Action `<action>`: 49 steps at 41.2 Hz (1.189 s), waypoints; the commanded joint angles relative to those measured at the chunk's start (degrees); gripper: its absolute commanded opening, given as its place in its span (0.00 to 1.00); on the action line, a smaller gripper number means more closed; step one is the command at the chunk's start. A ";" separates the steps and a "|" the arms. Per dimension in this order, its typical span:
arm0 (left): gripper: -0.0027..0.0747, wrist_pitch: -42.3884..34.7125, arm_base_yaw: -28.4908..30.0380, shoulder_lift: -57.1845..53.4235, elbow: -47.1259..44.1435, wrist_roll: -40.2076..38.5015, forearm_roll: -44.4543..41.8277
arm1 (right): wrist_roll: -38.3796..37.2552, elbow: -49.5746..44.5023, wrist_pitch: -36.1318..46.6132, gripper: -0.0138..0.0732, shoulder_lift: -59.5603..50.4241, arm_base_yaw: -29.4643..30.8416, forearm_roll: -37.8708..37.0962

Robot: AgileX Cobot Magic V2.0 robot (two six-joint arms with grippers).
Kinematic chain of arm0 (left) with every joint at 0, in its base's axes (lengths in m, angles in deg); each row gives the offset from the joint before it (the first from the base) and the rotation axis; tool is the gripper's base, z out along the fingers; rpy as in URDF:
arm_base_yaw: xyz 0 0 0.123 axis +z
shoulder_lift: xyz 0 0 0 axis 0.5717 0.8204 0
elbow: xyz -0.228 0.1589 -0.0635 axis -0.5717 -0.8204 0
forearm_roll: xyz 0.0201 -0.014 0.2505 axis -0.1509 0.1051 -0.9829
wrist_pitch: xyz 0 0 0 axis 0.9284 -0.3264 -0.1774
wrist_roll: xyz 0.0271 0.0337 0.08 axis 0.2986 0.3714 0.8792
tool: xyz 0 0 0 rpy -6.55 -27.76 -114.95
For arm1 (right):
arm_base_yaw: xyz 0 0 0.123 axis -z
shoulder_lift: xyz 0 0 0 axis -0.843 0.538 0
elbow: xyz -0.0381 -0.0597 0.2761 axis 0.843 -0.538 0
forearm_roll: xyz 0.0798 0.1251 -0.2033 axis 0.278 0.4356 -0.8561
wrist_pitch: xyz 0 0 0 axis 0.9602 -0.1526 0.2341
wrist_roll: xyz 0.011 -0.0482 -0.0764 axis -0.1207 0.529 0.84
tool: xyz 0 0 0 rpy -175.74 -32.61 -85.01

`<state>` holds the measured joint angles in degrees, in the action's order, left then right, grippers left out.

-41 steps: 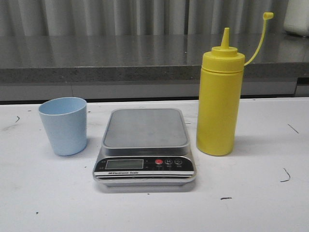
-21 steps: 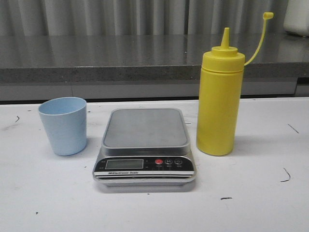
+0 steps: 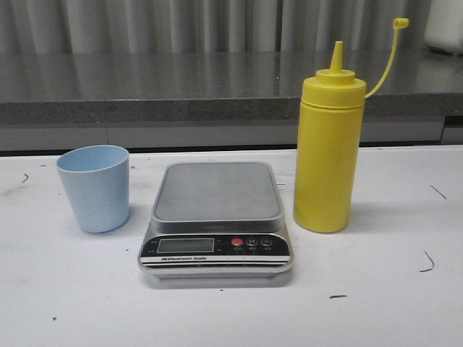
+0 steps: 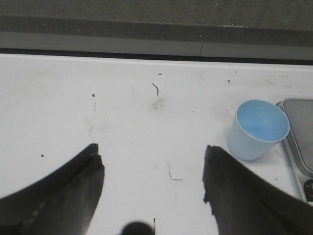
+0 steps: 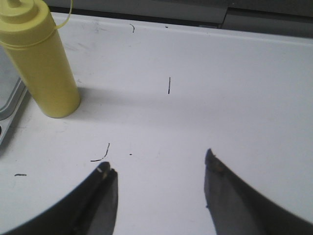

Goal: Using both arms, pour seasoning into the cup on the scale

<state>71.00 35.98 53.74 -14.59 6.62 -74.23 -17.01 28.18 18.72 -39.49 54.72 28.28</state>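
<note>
The pale blue cup [image 3: 95, 187] stands upright on the white table, left of the scale [image 3: 216, 220], whose steel platform is bare. The yellow seasoning bottle [image 3: 328, 152] stands upright right of the scale, its cap hanging open on the tether. Neither gripper shows in the front view. My left gripper [image 4: 152, 154] is open and empty above bare table, with the cup [image 4: 256, 129] and the scale's edge [image 4: 299, 132] off to one side. My right gripper [image 5: 160, 161] is open and empty above bare table, apart from the bottle [image 5: 39, 58].
A dark grey stone counter [image 3: 181, 87] runs along the back edge of the table. A white object [image 3: 445, 25] stands on it at the far right. Small black marks dot the table [image 3: 376, 303].
</note>
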 commanded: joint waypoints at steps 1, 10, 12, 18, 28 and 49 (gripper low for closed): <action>0.66 -3.75 -2.18 3.56 3.15 0.11 0.89 | 0.61 1.50 3.53 0.69 0.57 0.21 -0.74; 0.66 -1.58 -9.42 14.65 8.90 1.38 0.89 | 0.61 1.50 3.53 0.69 0.57 0.21 -0.74; 0.66 -0.92 -10.70 17.64 10.29 1.38 0.89 | 0.61 1.50 3.53 0.69 0.57 0.21 -0.74; 0.66 0.81 -14.15 26.47 15.40 1.38 0.89 | 0.61 1.50 3.53 0.69 0.57 0.21 -0.74; 0.66 3.13 -17.21 41.67 23.47 1.38 0.89 | 0.61 1.50 3.53 0.69 0.57 0.21 -0.74; 0.66 2.96 -17.45 65.79 35.84 1.38 0.99 | 0.61 1.50 3.53 0.69 0.57 0.21 -0.74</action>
<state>76.58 18.98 119.74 18.90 8.04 -73.77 -17.01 28.18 18.72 -39.49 54.72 28.28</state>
